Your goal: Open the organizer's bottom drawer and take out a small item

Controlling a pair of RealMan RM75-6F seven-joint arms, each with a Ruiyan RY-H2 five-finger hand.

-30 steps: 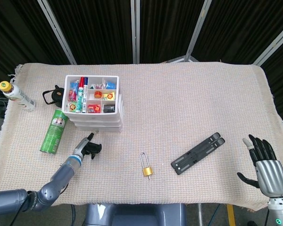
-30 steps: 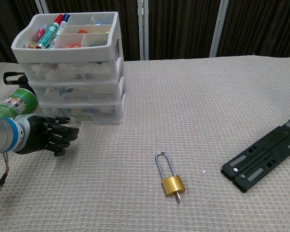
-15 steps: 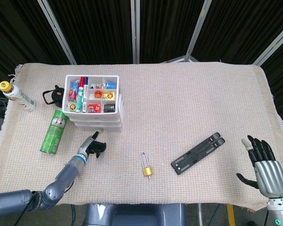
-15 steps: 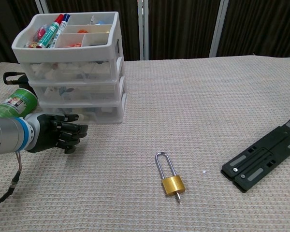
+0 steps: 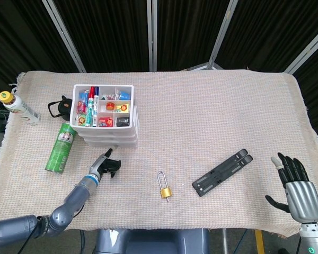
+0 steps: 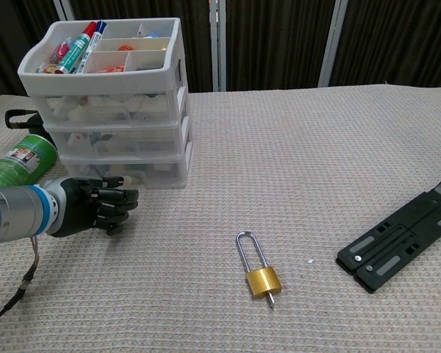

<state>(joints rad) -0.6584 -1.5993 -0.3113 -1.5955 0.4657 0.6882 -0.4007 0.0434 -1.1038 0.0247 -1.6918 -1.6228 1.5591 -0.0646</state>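
Observation:
The white three-drawer organizer (image 5: 107,127) (image 6: 117,110) stands at the left of the table, its top tray full of markers and small items. Its bottom drawer (image 6: 125,170) is pushed in, with small items dimly visible through the front. My left hand (image 5: 105,165) (image 6: 95,207) hovers low just in front of that drawer, fingers stretched out toward the right and holding nothing. Whether it touches the drawer front I cannot tell. My right hand (image 5: 296,186) sits at the table's near right corner, fingers spread and empty; the chest view does not show it.
A green spray can (image 5: 61,147) (image 6: 22,159) lies left of the organizer. A brass padlock (image 5: 165,186) (image 6: 259,268) and a black folding stand (image 5: 222,172) (image 6: 400,245) lie on the cloth. A bottle (image 5: 18,107) and black clip (image 5: 59,107) are at far left.
My left hand has moved right and slightly forward, closer to the bottom drawer's front. My right hand has stayed put.

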